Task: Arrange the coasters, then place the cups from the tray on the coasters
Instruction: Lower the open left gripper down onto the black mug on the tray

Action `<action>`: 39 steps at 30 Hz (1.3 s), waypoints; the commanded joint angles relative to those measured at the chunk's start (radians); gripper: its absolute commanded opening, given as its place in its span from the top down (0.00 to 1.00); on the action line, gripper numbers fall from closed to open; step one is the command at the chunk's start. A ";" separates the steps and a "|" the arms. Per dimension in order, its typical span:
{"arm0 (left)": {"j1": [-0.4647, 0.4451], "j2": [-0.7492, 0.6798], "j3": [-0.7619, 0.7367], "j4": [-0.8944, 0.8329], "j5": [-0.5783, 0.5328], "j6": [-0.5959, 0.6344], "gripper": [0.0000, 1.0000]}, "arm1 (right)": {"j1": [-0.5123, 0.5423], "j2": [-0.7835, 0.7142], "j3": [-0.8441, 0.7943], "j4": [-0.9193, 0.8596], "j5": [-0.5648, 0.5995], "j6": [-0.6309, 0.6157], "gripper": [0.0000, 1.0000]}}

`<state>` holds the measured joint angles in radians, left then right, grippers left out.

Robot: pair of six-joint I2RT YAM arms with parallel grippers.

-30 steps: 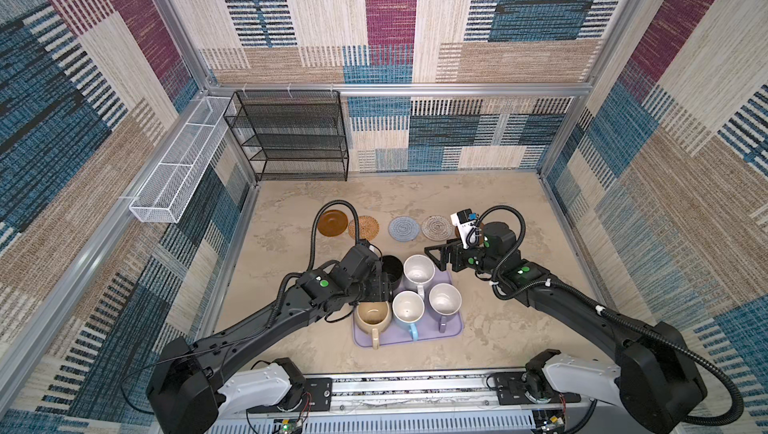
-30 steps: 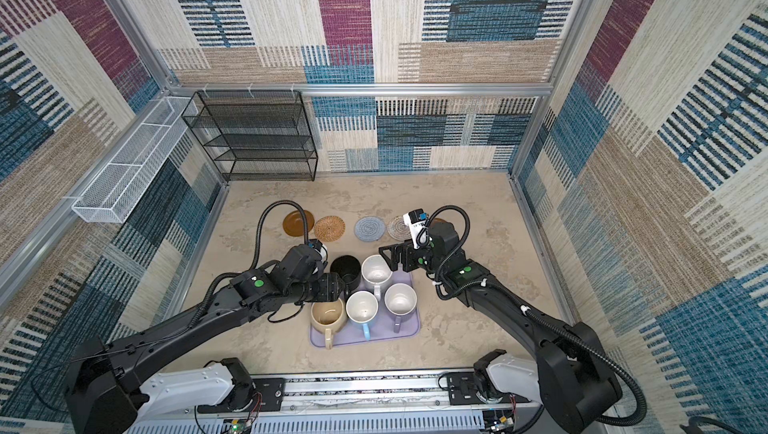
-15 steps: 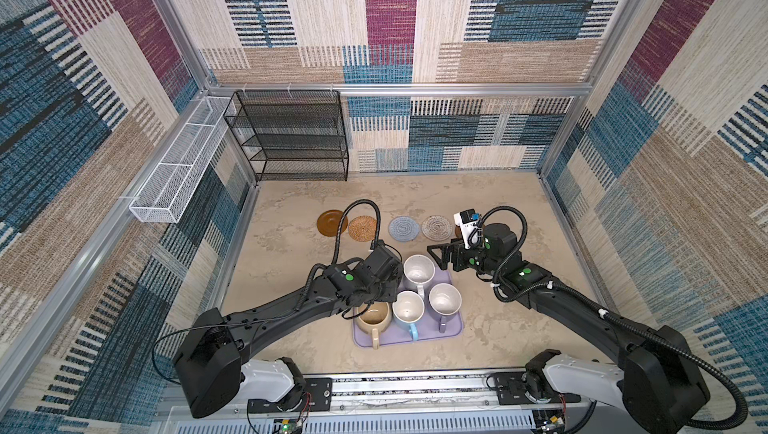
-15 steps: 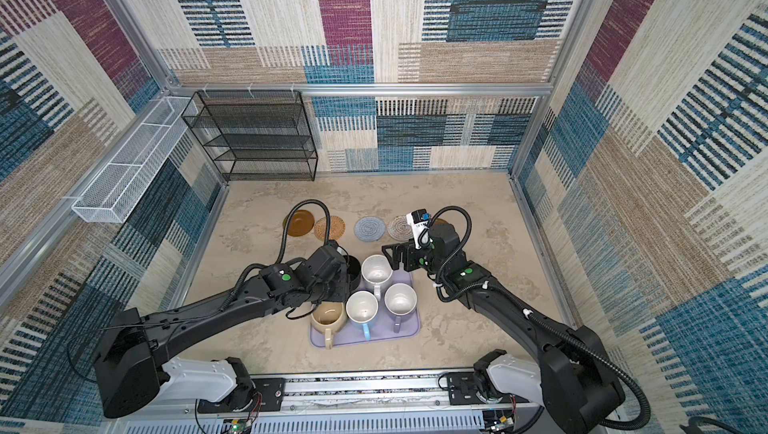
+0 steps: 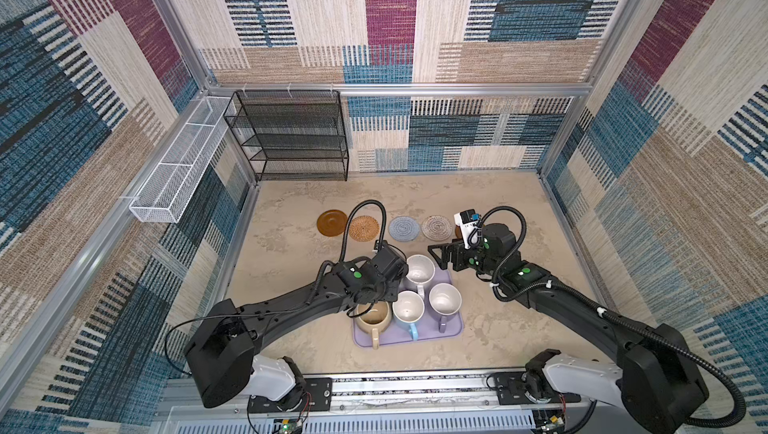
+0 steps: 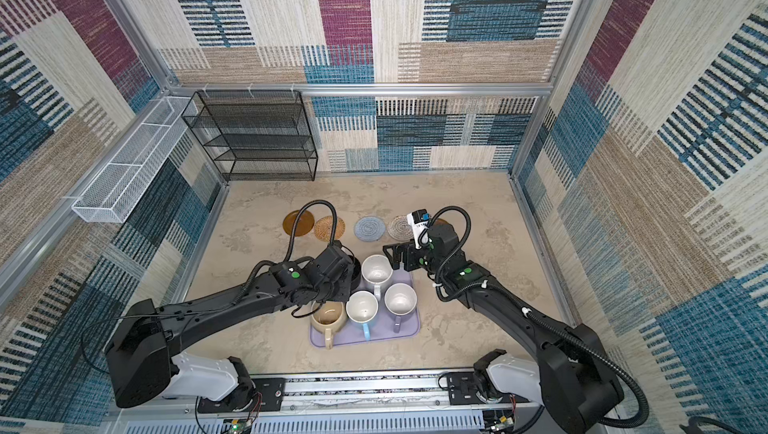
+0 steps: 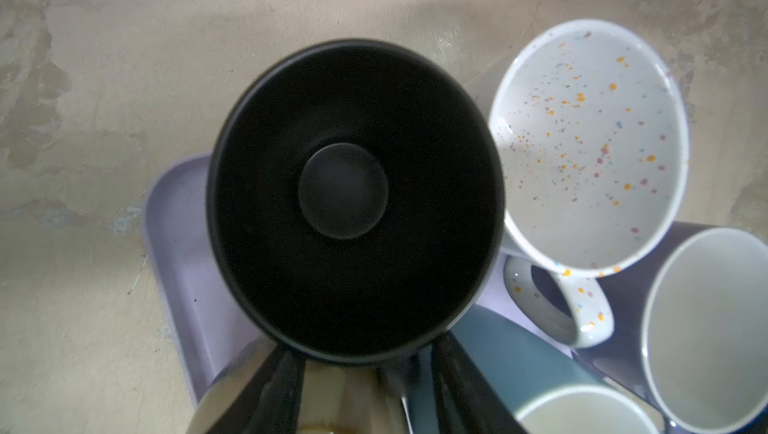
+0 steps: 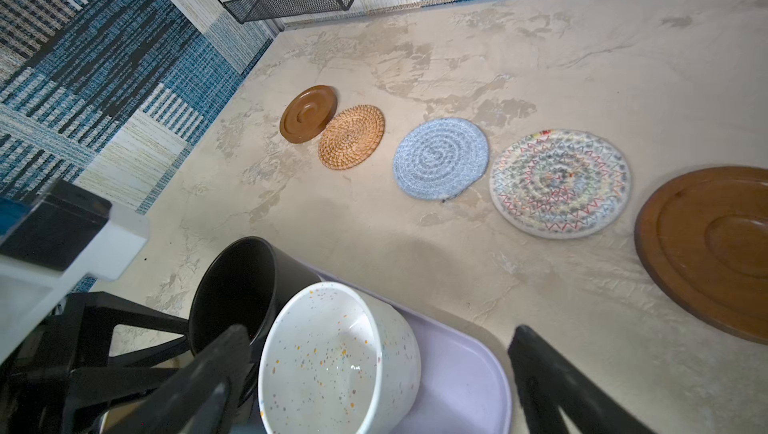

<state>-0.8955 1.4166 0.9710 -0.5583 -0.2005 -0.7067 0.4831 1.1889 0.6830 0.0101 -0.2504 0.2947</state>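
Arms?
Left arm stretches forward to the far left corner of the tray; fingers of the left gripper flank the near rim of the black mug, grip impossible to tell.
And the right?
Elbow bent inward, right gripper spread wide beside the speckled mug.

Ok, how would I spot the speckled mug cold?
Find the lavender tray near the front of the table. At its far edge, beside the black mug, stands the speckled mug. It alone has orange and pink flecks on white.

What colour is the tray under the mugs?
The tray is pale lavender, shown best in a top view.
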 commanded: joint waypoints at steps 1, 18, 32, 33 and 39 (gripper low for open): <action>-0.002 0.011 0.012 -0.012 -0.043 0.004 0.50 | 0.000 -0.004 0.003 0.010 0.020 -0.005 0.00; -0.002 0.075 0.033 0.023 -0.043 -0.020 0.57 | 0.000 -0.013 0.000 0.004 0.039 -0.005 0.00; -0.001 0.112 0.050 0.037 -0.035 -0.023 0.68 | 0.000 -0.035 -0.004 0.003 0.023 -0.005 0.00; -0.002 0.112 0.051 0.036 -0.038 -0.023 0.71 | 0.000 -0.038 -0.006 0.009 -0.001 -0.005 0.00; -0.001 0.092 0.043 0.034 -0.056 -0.029 0.84 | 0.001 -0.052 -0.013 0.040 -0.108 -0.009 0.00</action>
<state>-0.8986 1.5211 1.0111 -0.5648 -0.2295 -0.7151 0.4831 1.1439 0.6739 0.0097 -0.3004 0.2905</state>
